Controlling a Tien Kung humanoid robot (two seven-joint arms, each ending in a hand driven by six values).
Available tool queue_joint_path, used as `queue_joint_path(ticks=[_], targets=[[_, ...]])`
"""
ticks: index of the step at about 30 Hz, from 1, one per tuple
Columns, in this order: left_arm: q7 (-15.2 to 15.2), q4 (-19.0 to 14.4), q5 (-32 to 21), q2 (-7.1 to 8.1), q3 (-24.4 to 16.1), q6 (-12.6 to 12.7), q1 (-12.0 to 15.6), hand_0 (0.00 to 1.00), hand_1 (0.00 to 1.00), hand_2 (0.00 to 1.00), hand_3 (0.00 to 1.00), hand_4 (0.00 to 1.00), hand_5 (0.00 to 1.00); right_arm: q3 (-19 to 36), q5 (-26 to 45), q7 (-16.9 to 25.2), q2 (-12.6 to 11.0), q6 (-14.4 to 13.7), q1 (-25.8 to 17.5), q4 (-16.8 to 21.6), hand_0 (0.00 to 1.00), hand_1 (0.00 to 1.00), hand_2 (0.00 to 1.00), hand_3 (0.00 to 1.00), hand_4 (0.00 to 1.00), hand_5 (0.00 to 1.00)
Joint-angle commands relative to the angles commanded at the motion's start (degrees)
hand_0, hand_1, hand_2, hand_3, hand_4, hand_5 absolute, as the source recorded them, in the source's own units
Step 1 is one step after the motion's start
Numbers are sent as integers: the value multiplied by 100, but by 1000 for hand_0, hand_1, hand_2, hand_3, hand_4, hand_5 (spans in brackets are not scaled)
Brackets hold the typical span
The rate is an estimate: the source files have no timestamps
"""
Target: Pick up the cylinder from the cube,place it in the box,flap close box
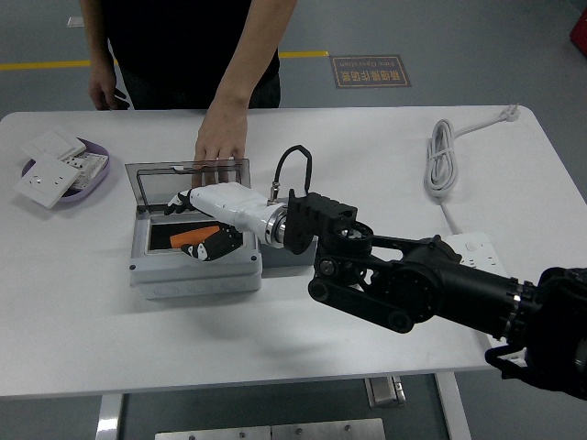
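Though the orange cylinder (193, 236) looks light, rigid and smooth enough to roll, it lies on its side inside the open grey box (194, 272) under the right robot hand (204, 226), whose spread fingers hold nothing, so any regrasp belongs around its middle.

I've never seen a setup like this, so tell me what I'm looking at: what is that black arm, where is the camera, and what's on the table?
The camera sits high on a humanoid robot, looking down over a white table. The black arm from the right ends in the right hand, white with five fingers. It reaches over an open grey box, where an orange cylinder lies by its fingers. A person's hand steadies the clear lid. A purple dish of white plates and a coiled cable lie aside.
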Motion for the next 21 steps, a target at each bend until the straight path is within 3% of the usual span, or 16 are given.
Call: queue_joint_path(ticks=[2,7,10,14,21], targets=[[-3,0,-15,-19,11,2,18,601,584,591,583,641,205,207,284,34,-27,48,-98,203,852,782,806,826,716,256],[-7,0,-33,-45,21,5,43,601,584,591,583,641,205,822,969,102,-359,125,-167,759,852,782,806,826,716,256],[-15,0,-31,-42,25,5,27,601,584,591,583,641,206,1176,1194,153,-576,118,-77,907,836,766,786,813,718,273],[-22,0,-33,-39,40,3,1,601,584,591,583,641,206,1413,1260,262,-737,103,52,682,825,753,773,801,705,272],[-20,0,-18,-31,50,-2,-27,601,584,591,583,641,206,1391,1397,633,-779,34,104,-228,823,746,766,798,701,270]])
